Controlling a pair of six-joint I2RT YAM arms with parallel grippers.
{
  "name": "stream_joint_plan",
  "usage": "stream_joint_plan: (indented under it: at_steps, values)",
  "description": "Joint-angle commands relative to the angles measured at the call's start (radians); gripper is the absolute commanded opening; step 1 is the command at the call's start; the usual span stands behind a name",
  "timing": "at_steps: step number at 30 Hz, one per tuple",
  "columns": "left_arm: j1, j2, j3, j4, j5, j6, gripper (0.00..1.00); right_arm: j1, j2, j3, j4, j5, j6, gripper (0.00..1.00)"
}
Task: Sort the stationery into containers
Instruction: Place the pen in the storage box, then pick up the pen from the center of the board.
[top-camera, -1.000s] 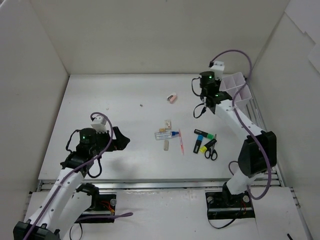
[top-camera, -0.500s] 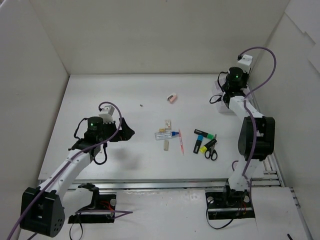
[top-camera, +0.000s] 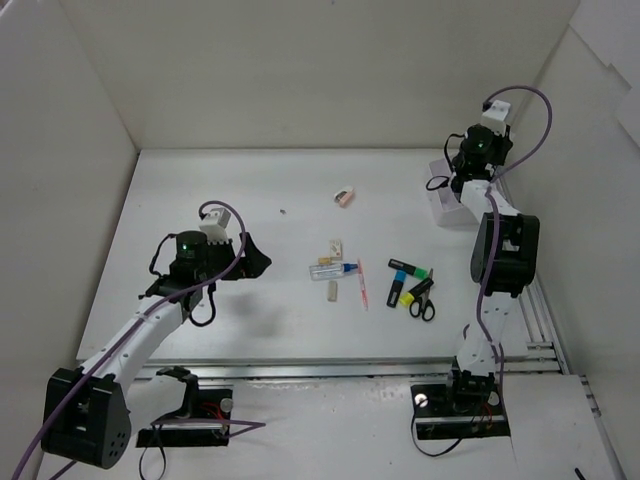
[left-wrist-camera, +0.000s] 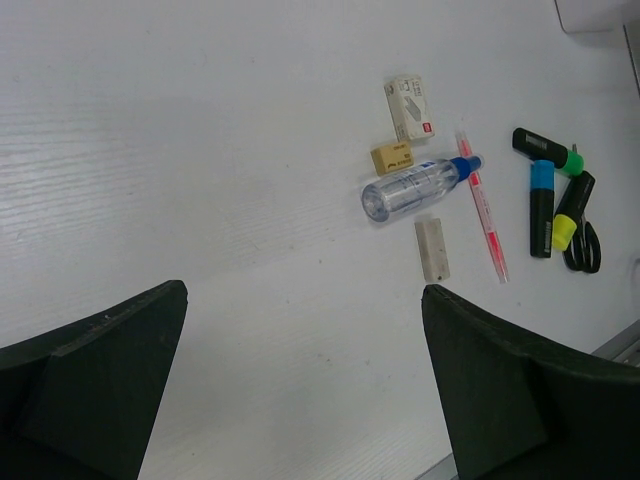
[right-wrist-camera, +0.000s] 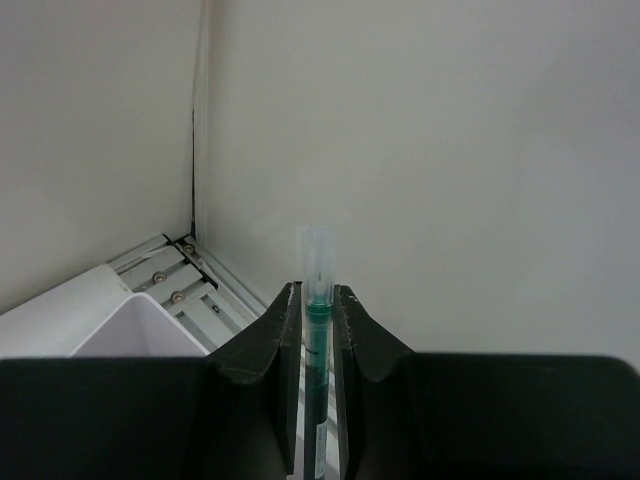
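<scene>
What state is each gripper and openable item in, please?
Left gripper: open, empty.
Right gripper: shut on thin pen.
Thin pen: clamped between the fingers.
Clear tube: blue cap on, lying flat.
Green-capped marker: capped.
Blue-capped marker: capped.
Yellow-capped marker: capped.
Organiser box: open-topped.

overhead wide, left wrist shares stationery (top-camera: 330, 270)

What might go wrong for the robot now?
The right claw pinches a thin green-inked pen that seems beside the white plastic organiser box, not over a compartment; released here, it could miss. The open left claw hovers near crowded items: grabbing the clear blue-capped tube might knock the small beige eraser right beside it.
</scene>
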Motion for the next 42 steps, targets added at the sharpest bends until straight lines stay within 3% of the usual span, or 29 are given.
stream_joint_plan:
  at_steps: [1, 5, 8, 13, 20, 21, 23, 24, 25, 26, 27, 28, 32, 36, 42]
  values:
    - [-0.005, -0.027, 0.035, 0.091, 0.009, 0.012, 0.99, -0.007, -0.002, 0.049, 0.133, 0.034, -0.029, 0.0]
    - [-0.005, -0.029, 0.035, 0.083, 0.002, 0.014, 0.99, 0.0, -0.015, -0.007, 0.173, 0.064, -0.044, 0.01]
    - [-0.005, -0.034, 0.037, 0.077, 0.0, 0.014, 1.0, 0.001, -0.041, -0.053, 0.18, 0.068, -0.032, 0.07]
    - [-0.005, -0.064, 0.031, 0.059, 0.0, 0.014, 0.99, 0.004, -0.079, -0.102, 0.183, 0.079, -0.023, 0.4]
    - [-0.005, -0.139, 0.003, 0.036, -0.012, 0.006, 0.99, 0.071, -0.26, -0.198, 0.182, 0.061, -0.012, 0.58]
    - [-0.005, -0.15, 0.002, 0.029, -0.009, 0.005, 1.0, 0.077, -0.286, -0.233, 0.179, 0.061, -0.021, 0.69]
    - [-0.005, -0.164, -0.008, 0.028, -0.001, -0.008, 1.0, 0.161, -0.364, -0.267, 0.113, 0.077, -0.017, 0.8]
    - [-0.005, -0.167, -0.008, 0.019, 0.003, -0.011, 0.99, 0.181, -0.392, -0.281, 0.051, 0.053, 0.004, 0.93]
    - [-0.005, -0.17, -0.011, 0.013, 0.003, -0.018, 0.99, 0.227, -0.418, -0.272, -0.169, 0.029, 0.087, 0.98]
    - [-0.005, -0.179, -0.012, -0.006, 0.006, -0.021, 0.99, 0.24, -0.461, -0.211, -0.327, -0.007, 0.162, 0.98]
    - [-0.005, -0.184, -0.009, -0.01, 0.006, -0.023, 1.0, 0.243, -0.475, -0.173, -0.485, -0.142, 0.255, 0.98]
    - [-0.005, -0.189, -0.009, -0.01, 0.006, -0.028, 0.99, 0.241, -0.499, -0.148, -0.694, -0.213, 0.416, 0.98]
    - [-0.005, -0.239, -0.017, -0.107, -0.014, -0.047, 1.0, 0.301, -0.611, -0.327, -0.752, -0.438, 0.587, 0.98]
    - [-0.005, -0.27, -0.034, -0.13, -0.001, -0.063, 0.99, 0.42, -0.653, -0.398, -0.959, -0.488, 0.67, 0.98]
    - [-0.014, -0.32, -0.048, -0.185, 0.008, -0.049, 0.99, 0.614, -0.616, -0.534, -1.028, -0.509, 0.703, 0.98]
